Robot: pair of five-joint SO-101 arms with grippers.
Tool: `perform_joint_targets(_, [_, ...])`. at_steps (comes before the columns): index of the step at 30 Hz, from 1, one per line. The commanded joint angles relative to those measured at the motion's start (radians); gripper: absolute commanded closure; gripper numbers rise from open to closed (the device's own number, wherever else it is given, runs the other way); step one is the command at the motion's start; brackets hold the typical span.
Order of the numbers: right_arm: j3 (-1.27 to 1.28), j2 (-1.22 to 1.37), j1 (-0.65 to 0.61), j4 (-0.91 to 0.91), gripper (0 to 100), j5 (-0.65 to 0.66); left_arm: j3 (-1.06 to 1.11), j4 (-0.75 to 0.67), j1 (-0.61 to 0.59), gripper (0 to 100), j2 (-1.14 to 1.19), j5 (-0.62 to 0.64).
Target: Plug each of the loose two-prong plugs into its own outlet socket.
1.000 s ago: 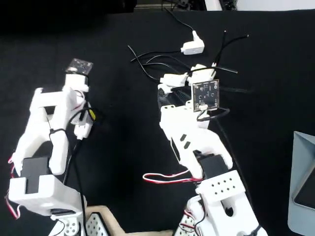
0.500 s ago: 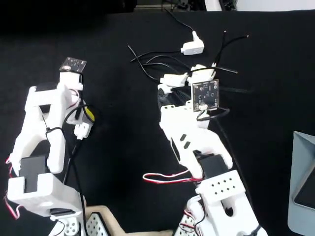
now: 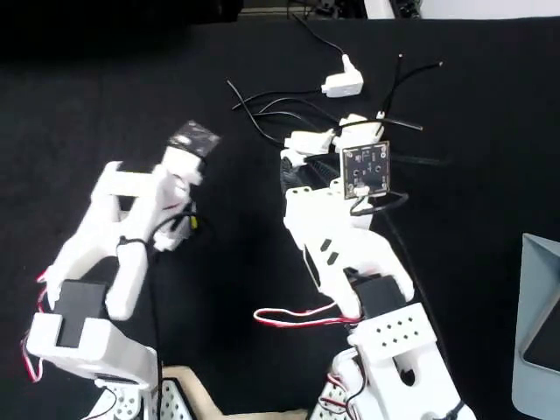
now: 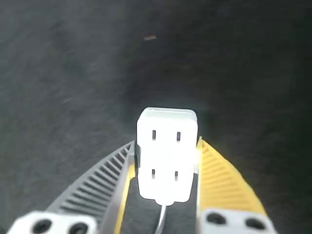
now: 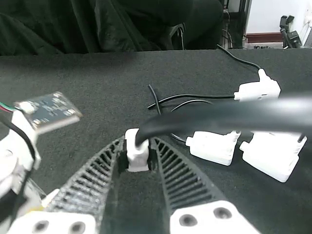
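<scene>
Your left arm (image 3: 131, 210) has swung inward toward the right arm (image 3: 341, 236), bringing the outlet socket (image 4: 167, 151) nearer the plug (image 5: 135, 153); mating them looks like the next step. Your left gripper (image 4: 168, 145) clamps the socket, a glossy white rounded block with two pairs of narrow slots, above the matte black table (image 3: 105, 79). Your right gripper (image 5: 139, 146) pinches the small white plug between ribbed fingers, its thick black cable (image 5: 219, 117) arching away.

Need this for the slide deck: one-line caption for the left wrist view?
Left gripper holds a white two-socket outlet block between its fingers, black table beyond.
</scene>
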Motion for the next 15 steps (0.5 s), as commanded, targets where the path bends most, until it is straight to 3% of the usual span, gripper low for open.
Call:
perform_joint_targets(1, [-0.008,-0.016,-0.003,-0.021,98.7,-0.008,0.007,0.057,0.101,83,-0.046,-0.006])
perform_joint_targets(4, [-0.007,-0.016,-0.041,-0.012,98.7,-0.006,0.001,0.117,0.105,79,-0.097,-0.002])
perform_joint_targets(7, [-0.004,-0.016,-0.112,0.025,98.7,0.075,0.012,0.141,0.097,74,-0.172,0.063])
perform_joint_targets(15, [-0.042,0.067,-0.245,0.126,98.7,0.176,0.157,0.133,0.059,74,-0.462,0.101])
